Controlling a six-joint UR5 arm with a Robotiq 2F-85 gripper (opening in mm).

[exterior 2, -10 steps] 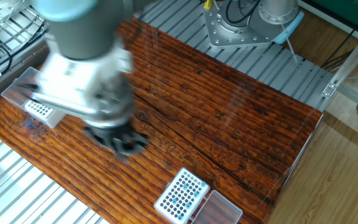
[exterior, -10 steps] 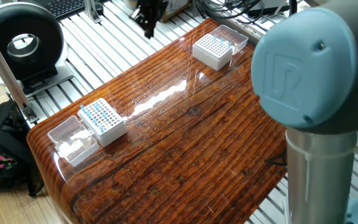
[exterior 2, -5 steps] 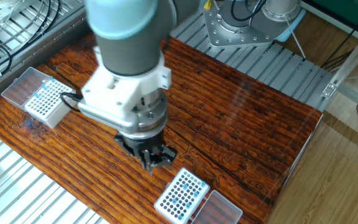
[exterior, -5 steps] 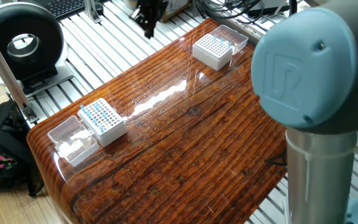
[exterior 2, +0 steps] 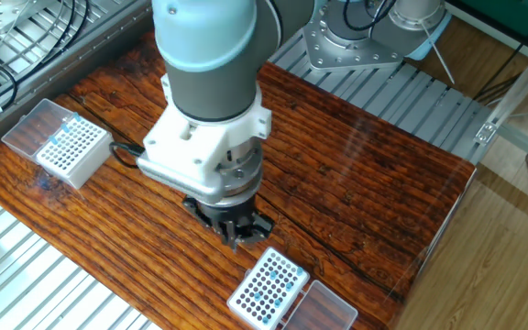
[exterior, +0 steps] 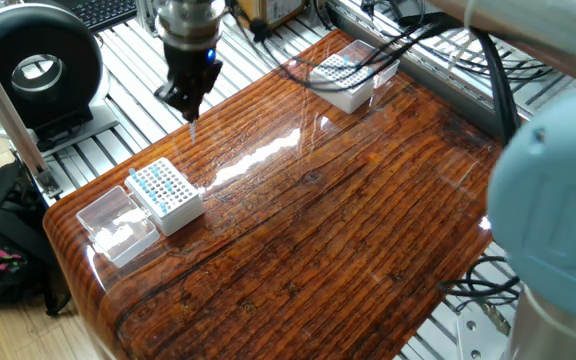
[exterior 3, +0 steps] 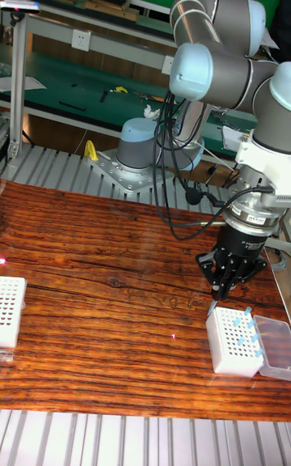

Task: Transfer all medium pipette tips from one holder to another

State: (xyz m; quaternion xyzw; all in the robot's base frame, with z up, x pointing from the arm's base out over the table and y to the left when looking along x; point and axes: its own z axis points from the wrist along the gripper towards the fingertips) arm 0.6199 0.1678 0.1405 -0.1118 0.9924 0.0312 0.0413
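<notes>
A glossy wooden table [exterior: 368, 220] bears two white tip boxes [exterior: 166, 193] [exterior: 344, 78].

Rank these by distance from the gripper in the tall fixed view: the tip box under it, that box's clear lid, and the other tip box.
From the gripper:
1. Tip box, just below it.
2. Clear lid, beside that box.
3. Other tip box, at the left edge of the view.

Robotics laboratory workcell. A UR5 arm [exterior 3: 218, 53] stands on a metal base plate [exterior 2: 360, 41] bolted to a bench of ribbed aluminium profiles [exterior 2: 39, 275], into which a glossy wooden tabletop [exterior: 318, 220] is set. White pipette-tip boxes [exterior: 166, 193] with clear lids sit on the wood. At upper left of the tall fixed view: green-surfaced workbench shelving [exterior 3: 73, 82] and a wall socket [exterior 3: 80, 40]. Loose cables [exterior: 408, 40] and a keyboard [exterior: 108, 10] line the top of one fixed view.
</notes>
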